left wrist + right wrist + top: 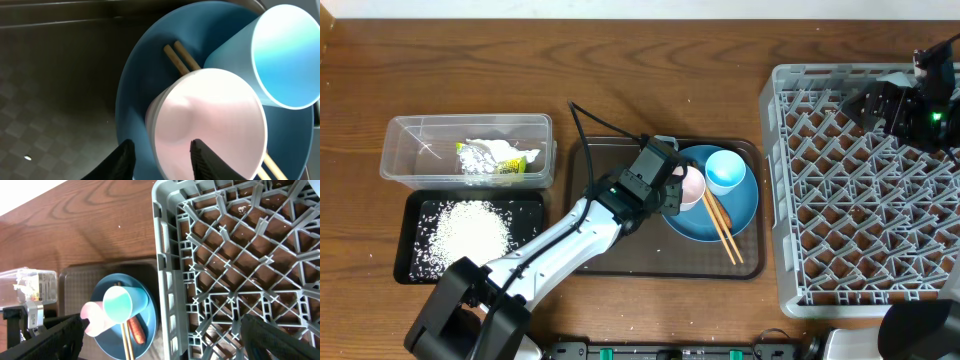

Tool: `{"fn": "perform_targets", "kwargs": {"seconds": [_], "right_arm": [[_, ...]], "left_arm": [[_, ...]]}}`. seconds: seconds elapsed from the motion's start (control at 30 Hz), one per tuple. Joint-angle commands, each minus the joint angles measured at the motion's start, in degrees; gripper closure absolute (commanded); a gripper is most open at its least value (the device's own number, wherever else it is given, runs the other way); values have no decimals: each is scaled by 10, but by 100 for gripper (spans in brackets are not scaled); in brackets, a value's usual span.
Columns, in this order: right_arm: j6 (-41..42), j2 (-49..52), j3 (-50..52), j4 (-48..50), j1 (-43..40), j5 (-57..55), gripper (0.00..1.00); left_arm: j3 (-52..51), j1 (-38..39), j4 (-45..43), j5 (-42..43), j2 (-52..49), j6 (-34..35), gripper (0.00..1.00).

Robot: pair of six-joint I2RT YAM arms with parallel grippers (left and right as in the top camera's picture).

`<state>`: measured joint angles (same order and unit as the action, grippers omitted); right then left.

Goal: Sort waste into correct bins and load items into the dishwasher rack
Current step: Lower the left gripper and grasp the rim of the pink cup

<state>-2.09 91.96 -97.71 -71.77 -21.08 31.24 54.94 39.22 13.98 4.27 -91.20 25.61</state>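
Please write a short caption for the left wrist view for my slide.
Left gripper, jaws astride the rim of the white cup, over the blue plate.

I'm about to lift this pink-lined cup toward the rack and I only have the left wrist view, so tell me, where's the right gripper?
Observer: The right gripper hangs wide open above the far part of the dishwasher rack.
Operator: Is there any waste on the plate that my view misses?
Observer: No, but a brown wooden spoon lies on the blue plate, right beside the chopsticks.
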Motion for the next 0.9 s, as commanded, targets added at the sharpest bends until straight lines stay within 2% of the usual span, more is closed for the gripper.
{"fn": "perform_targets", "kwargs": {"seconds": [0.0,0.23,0.4,0.57,0.7,0.87], "right_arm": [[-1,-2,0,0,5,2,1],[-1,-2,0,0,5,2,1],[-1,-2,0,0,5,2,1],[-1,-2,0,0,5,2,1],[-1,-2,0,0,5,2,1],[-1,-2,0,0,5,2,1]], "left_arm": [[6,1,4,-7,-3,12,63],[6,1,8,-7,-3,13,66],[6,1,12,-7,-3,13,76],[6,1,14,-7,-3,13,81],[6,1,18,-7,-2,12,93],[6,0,18,-7,2,12,94]]}}
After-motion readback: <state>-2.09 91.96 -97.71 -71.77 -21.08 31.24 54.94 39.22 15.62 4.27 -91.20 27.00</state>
